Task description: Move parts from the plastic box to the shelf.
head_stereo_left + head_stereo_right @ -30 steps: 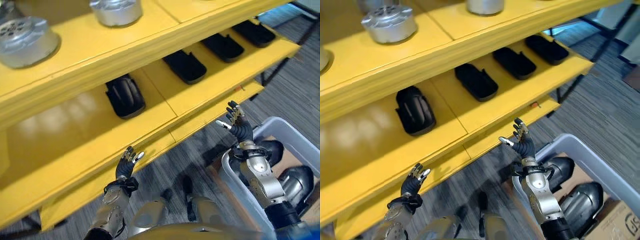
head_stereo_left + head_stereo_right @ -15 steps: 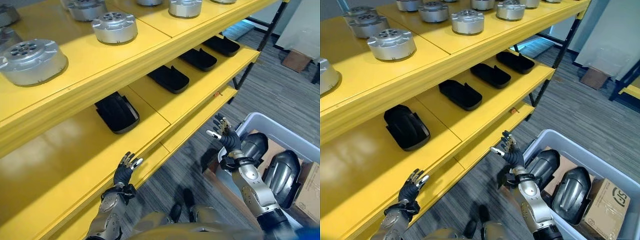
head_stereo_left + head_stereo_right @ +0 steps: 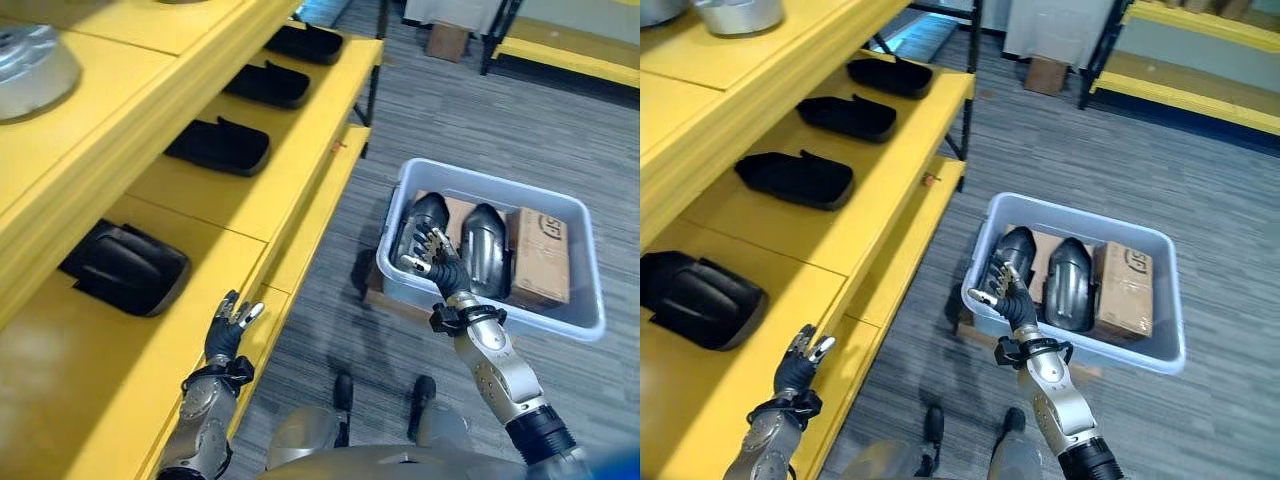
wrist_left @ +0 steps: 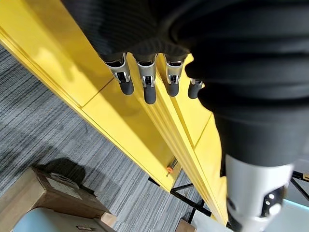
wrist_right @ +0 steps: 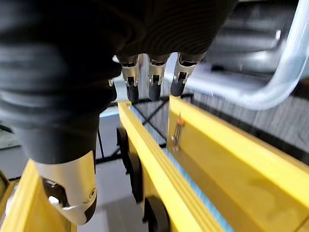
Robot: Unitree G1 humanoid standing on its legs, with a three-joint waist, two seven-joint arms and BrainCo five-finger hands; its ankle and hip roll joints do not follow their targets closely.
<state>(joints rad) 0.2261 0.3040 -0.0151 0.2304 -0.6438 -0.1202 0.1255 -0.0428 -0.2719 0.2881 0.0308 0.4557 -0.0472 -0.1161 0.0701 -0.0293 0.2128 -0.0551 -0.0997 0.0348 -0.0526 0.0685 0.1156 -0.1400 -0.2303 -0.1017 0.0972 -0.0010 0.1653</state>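
Note:
A pale grey plastic box (image 3: 490,178) stands on the carpet to the right of the yellow shelf (image 3: 290,150). Inside it lie two rounded silver-and-dark parts (image 3: 424,222) (image 3: 484,246) side by side, with a brown carton (image 3: 538,256) to their right. My right hand (image 3: 438,268) is open with fingers spread, raised over the box's near-left rim in front of the left part and holding nothing. My left hand (image 3: 227,327) is open too, next to the shelf's front edge at the lower left. Its straight fingers (image 4: 146,83) hang free of the yellow board.
Several black parts lie in a row on the middle shelf (image 3: 125,268) (image 3: 220,147) (image 3: 268,85). A silver round part (image 3: 30,62) sits on the upper board. The shelf's black leg (image 3: 371,88) stands past its far end. Grey carpet runs between shelf and box.
The camera has swung right, so the whole box shows. My right hand stands by the box's near rim instead of the shelf edge. Both hands stay open.

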